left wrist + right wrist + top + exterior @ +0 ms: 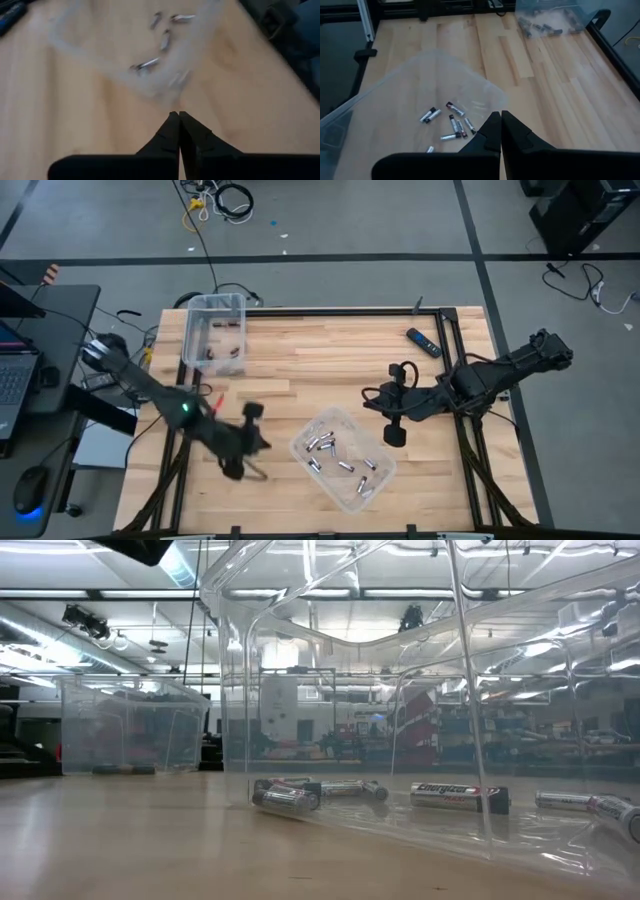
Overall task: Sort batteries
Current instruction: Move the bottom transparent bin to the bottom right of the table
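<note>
**Kid:** What is on the far left?

**Helper:** One clear plastic box (pixel 213 330) stands at the back left of the light wooden table (pixel 330 370). A few dark little batteries (pixel 226 351) lie in it. I cannot count them.

**Kid:** And the arm next to it?

**Helper:** The left gripper (pixel 258 471) is over bare wood near the front edge, just left of a second box. Its two dark fingers (pixel 172 131) are pressed together with nothing between them.

**Kid:** What is in the second box?

**Helper:** It is one clear plastic tub (pixel 378 481) at the front middle, turned like a diamond. About ten small silvery batteries with dark ends (pixel 322 445) lie flat on its floor. They point many ways, with no shared line. From table height, one black and silver battery (pixel 458 797) lies sideways, its long side running left to right.

**Kid:** And on the right?

**Helper:** The right gripper (pixel 368 402) is just beside the tub's back right edge. Its fingers (pixel 493 131) are closed too, holding nothing. One black bar with blue on it (pixel 423 342) lies at the back right.
</note>
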You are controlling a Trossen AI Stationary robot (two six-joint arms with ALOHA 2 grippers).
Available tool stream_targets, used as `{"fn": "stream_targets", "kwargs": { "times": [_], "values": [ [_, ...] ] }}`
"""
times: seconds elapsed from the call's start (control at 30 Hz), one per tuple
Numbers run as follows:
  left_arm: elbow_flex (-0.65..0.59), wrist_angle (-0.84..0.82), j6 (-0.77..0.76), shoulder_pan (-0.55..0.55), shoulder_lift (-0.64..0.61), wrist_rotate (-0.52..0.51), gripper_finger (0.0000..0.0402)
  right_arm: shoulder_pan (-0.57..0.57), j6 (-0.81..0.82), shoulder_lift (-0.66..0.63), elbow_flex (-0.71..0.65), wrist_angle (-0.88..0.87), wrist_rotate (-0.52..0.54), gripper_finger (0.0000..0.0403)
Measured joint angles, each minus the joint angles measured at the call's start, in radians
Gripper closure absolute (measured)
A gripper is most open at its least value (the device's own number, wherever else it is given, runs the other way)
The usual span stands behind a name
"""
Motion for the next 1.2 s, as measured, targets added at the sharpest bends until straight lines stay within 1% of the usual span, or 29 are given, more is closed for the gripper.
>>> {"fn": "stream_targets", "kwargs": {
  "times": [0.13,0.33,0.47,0.67,0.8,1.03,1.2],
  "values": [
    [0.0,0.118,-0.034,-0.068,0.124,-0.043,0.04,0.014,0.023,0.0,0.0,0.009,0.0,0.0402],
    [0.0,0.165,-0.074,-0.079,0.268,-0.167,0.0401,0.044,0.024,0.0,0.0,0.036,0.0,0.0402],
    [0.0,0.239,-0.043,-0.079,0.322,-0.288,0.0401,0.067,0.044,0.0,0.0,0.046,0.0,0.0402],
    [0.0,0.308,-0.016,-0.032,0.355,-0.368,0.0401,0.111,0.057,0.0,0.0,0.046,0.002,0.0402],
    [0.0,0.381,0.015,0.027,0.388,-0.383,0.0401,0.137,0.057,0.0,0.0,0.045,0.048,0.0402],
    [0.0,0.53,0.06,0.134,0.466,-0.381,0.0401,0.162,0.057,0.0,0.0,0.045,0.052,0.0402],
    [0.0,0.689,0.115,0.197,0.524,-0.38,0.0401,0.168,0.053,0.0,0.0,0.045,0.052,0.0402]
  ]
}}
